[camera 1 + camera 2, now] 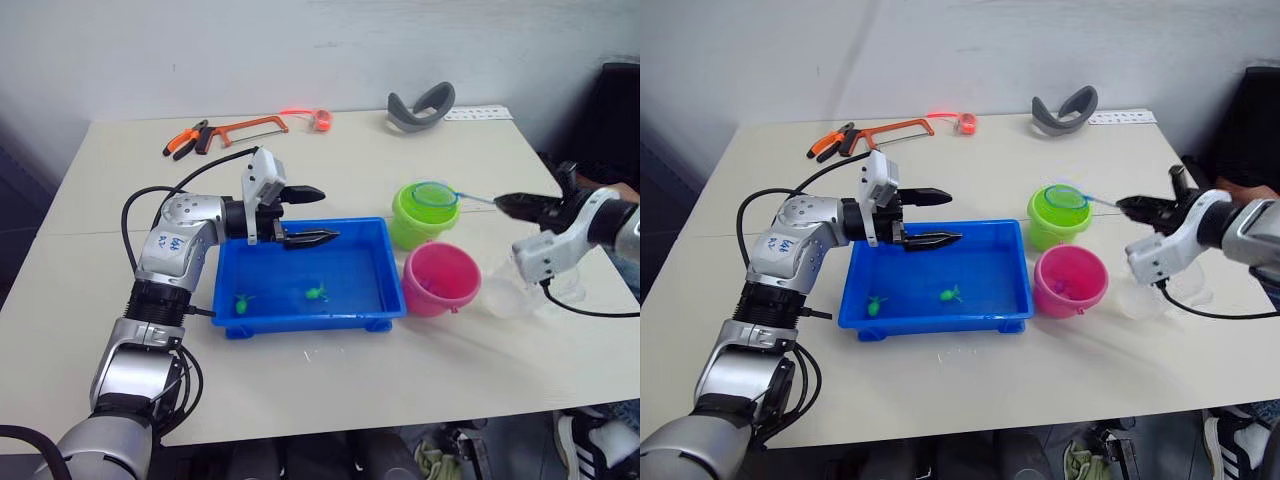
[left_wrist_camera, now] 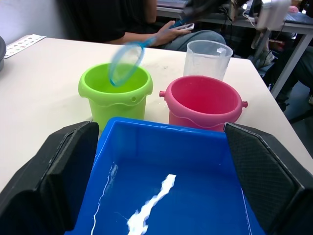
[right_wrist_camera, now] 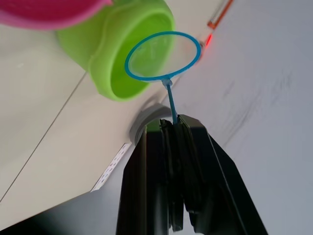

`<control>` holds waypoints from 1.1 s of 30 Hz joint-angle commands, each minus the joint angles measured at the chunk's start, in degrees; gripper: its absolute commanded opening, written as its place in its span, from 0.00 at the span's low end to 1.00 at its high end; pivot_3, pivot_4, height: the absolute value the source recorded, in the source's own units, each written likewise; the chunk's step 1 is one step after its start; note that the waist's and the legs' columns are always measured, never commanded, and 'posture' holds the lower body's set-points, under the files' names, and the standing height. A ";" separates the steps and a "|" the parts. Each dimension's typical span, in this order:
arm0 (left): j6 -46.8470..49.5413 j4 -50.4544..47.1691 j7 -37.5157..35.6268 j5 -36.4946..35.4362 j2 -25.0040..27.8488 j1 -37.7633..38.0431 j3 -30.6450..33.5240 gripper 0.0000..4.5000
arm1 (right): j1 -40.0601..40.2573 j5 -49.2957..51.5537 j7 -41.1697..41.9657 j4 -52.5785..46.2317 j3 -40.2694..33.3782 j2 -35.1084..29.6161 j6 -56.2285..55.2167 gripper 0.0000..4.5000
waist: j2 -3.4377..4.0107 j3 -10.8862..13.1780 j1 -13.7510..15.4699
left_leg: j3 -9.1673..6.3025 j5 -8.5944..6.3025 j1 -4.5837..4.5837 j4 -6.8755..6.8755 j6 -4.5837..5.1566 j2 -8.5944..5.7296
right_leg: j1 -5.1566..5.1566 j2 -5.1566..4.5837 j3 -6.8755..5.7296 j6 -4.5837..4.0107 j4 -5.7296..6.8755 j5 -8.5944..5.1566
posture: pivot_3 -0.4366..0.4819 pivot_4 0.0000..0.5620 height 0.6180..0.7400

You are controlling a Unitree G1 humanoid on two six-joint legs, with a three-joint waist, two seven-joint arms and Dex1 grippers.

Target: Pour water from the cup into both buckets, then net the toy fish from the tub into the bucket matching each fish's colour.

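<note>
While over tub (image 1: 300, 268), 2 green fish (image 1: 317, 294).

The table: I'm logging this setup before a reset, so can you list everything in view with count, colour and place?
Shallow blue plastic tub: one, table centre.
Tiny green toy fish: two, inside the tub.
Lime green plastic bucket: one, right of the tub.
Pink plastic bucket: one, in front of the green one.
Clear plastic measuring cup: one, right of the pink bucket.
Light-blue hoop net: one, over the green bucket.
Orange-handled pliers, orange hacksaw: far edge.
Grey curved band: far edge.
Seated person: beyond the table.
Left gripper: open, over the tub.
Right gripper: shut on the net handle.
</note>
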 commanded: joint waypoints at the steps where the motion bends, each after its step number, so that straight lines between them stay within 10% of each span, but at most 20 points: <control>1: -1.52 -2.21 -3.30 0.59 3.31 1.47 -0.04 0.99 | 1.73 25.43 12.32 -3.49 -5.79 3.28 15.95 0.00 | 0.00 0.00 -0.02 | 0.00 0.00 0.00 0.01 0.00 0.00 | 0.00 0.00 0.00 0.00 0.02 0.00 | 0.48 0.27 1.00; 10: -1.11 -8.81 -16.87 0.77 17.60 10.21 -1.11 0.99 | 10.99 65.24 23.20 -30.05 -1.74 9.88 56.04 0.00 | 0.01 -0.01 -0.24 | -0.04 0.00 0.04 -0.01 0.00 0.09 | 0.07 0.04 -0.01 0.00 0.01 0.00 | 0.48 0.27 1.00; 33: -1.00 -17.90 -14.36 1.54 22.27 18.73 0.05 0.99 | 14.12 46.80 25.60 -32.66 9.31 20.76 60.97 0.00 | 0.04 0.01 1.52 | -0.21 -0.05 -0.12 0.04 0.07 -0.01 | 0.04 0.02 -0.13 -0.02 -0.10 -0.01 | 0.48 0.27 1.00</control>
